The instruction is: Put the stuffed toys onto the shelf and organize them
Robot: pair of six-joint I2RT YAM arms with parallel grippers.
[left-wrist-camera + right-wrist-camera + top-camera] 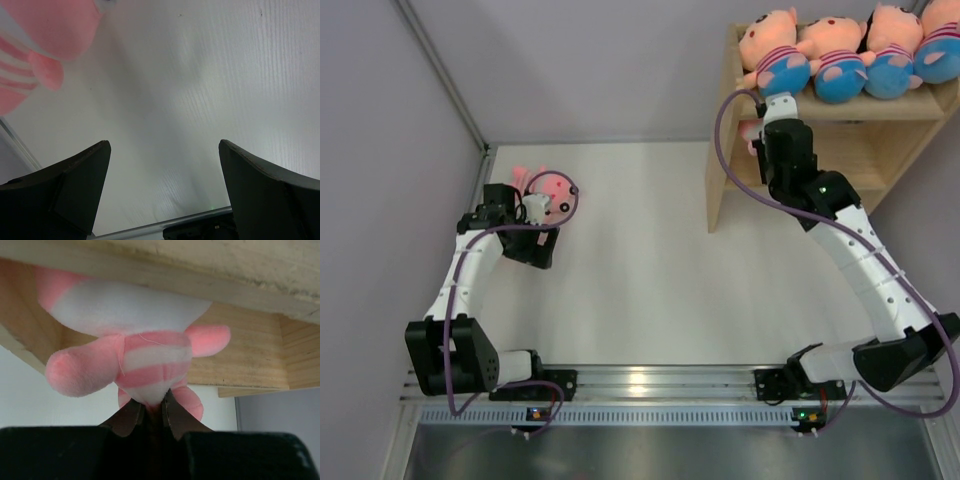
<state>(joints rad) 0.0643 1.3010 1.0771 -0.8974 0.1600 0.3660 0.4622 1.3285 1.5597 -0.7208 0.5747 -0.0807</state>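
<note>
Under the shelf (210, 275) top, the right gripper (153, 409) pinches a pink toy (150, 360).

Left arm (470, 275) and right arm (865, 265) are showing white link shells joined by black motor housings. A purple cable (720, 130) is running along each arm, looping loosely away from the shells. A green light (823, 187) is glowing on the right arm's black wrist block. The left tool (165, 150) is showing broad dark wedge fingers (75, 190); the right tool (152, 407) is showing thin brownish fingertips (175, 417) on a black body.
</note>
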